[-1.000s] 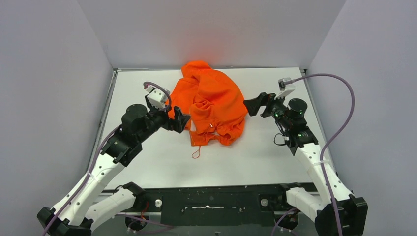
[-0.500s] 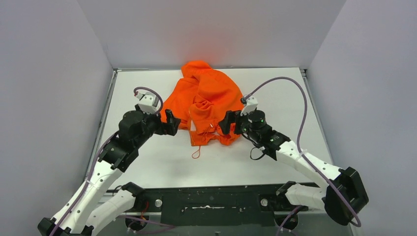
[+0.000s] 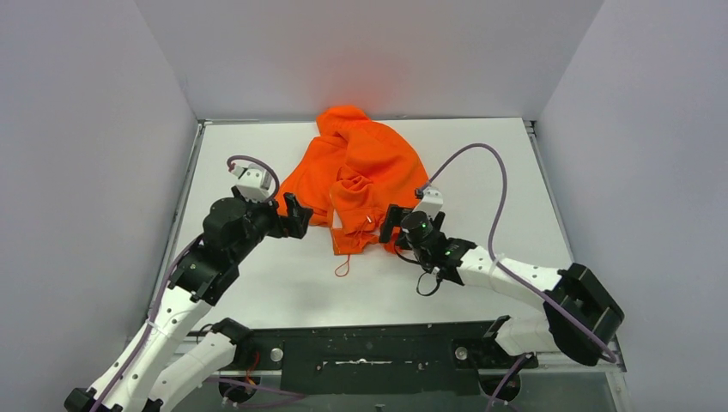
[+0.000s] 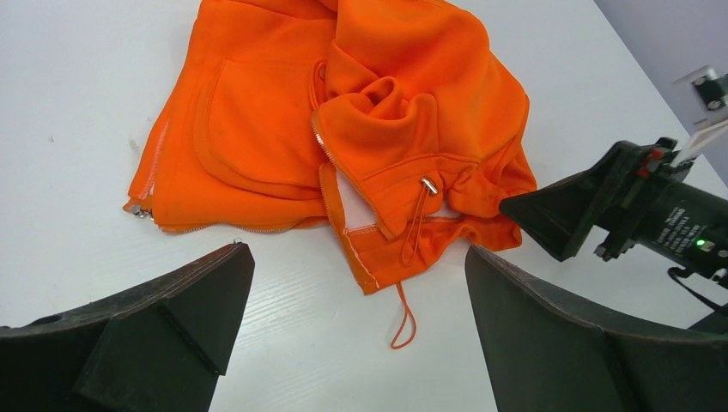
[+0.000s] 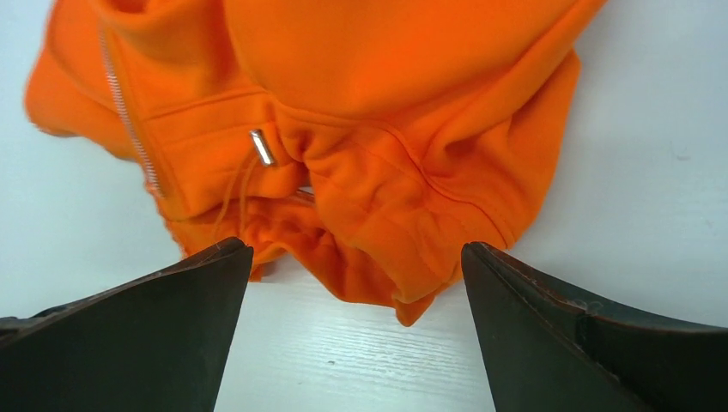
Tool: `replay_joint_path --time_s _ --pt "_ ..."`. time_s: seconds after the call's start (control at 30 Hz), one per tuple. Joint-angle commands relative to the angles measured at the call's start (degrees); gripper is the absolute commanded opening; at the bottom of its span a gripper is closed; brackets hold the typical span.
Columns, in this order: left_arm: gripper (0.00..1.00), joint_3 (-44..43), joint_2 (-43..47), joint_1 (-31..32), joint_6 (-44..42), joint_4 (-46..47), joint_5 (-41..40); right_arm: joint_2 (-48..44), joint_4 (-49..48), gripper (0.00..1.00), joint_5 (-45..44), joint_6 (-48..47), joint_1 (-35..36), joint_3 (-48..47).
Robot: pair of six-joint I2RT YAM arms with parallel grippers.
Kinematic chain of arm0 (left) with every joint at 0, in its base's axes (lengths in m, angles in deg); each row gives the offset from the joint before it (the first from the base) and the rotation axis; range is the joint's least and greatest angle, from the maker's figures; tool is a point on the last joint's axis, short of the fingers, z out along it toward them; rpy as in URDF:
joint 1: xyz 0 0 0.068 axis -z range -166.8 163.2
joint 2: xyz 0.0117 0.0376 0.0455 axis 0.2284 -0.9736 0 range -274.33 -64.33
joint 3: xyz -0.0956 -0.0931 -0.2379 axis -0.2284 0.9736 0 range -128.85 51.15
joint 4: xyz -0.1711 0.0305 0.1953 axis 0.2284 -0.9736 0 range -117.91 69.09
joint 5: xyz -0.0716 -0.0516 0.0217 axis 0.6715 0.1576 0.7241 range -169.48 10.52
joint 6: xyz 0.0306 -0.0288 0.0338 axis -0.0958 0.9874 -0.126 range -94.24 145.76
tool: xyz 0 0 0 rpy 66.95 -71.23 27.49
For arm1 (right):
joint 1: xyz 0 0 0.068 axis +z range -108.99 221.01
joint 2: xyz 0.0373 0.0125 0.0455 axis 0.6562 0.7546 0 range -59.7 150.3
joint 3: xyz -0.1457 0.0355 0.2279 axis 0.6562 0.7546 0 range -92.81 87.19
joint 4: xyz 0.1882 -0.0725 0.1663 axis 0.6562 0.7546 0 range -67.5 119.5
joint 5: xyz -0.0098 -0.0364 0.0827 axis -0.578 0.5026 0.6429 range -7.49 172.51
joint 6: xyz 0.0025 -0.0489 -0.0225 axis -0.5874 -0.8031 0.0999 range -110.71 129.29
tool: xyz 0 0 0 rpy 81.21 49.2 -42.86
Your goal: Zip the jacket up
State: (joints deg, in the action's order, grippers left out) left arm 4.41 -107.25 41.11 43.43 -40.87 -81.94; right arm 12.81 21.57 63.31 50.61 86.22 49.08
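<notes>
The orange jacket lies crumpled at the back middle of the white table, its light zipper and a thin orange cord loop showing at its near edge. My left gripper is open and empty, just left of the jacket's near left hem. My right gripper is open and empty, low over the table at the jacket's near right hem. The left wrist view shows the zipper edge and the cord; the right wrist view shows a metal cord end.
White table enclosed by grey walls on left, back and right. A black rail runs along the near edge between the arm bases. Purple cables loop above both wrists.
My right arm has moved down, toward the near side and slightly left from the jacket's middle right to the jacket's near right hem. My left gripper has drawn back slightly left, away from the jacket.
</notes>
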Motion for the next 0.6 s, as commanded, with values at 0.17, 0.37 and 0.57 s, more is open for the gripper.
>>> replay_joint_path --time_s 0.17,0.37,0.57 --pt "0.97 -0.43 -0.12 -0.48 0.51 2.27 1.45 10.92 -2.02 0.99 -11.22 7.3 1.12 -1.45" --pt "0.97 -0.47 -0.39 -0.57 0.52 2.21 1.6 15.33 -5.08 0.92 -11.79 5.37 0.59 -2.32" --pt "0.96 -0.37 -0.07 -0.65 0.46 2.11 1.19 14.86 -8.61 0.44 -10.79 1.03 0.08 -2.41"
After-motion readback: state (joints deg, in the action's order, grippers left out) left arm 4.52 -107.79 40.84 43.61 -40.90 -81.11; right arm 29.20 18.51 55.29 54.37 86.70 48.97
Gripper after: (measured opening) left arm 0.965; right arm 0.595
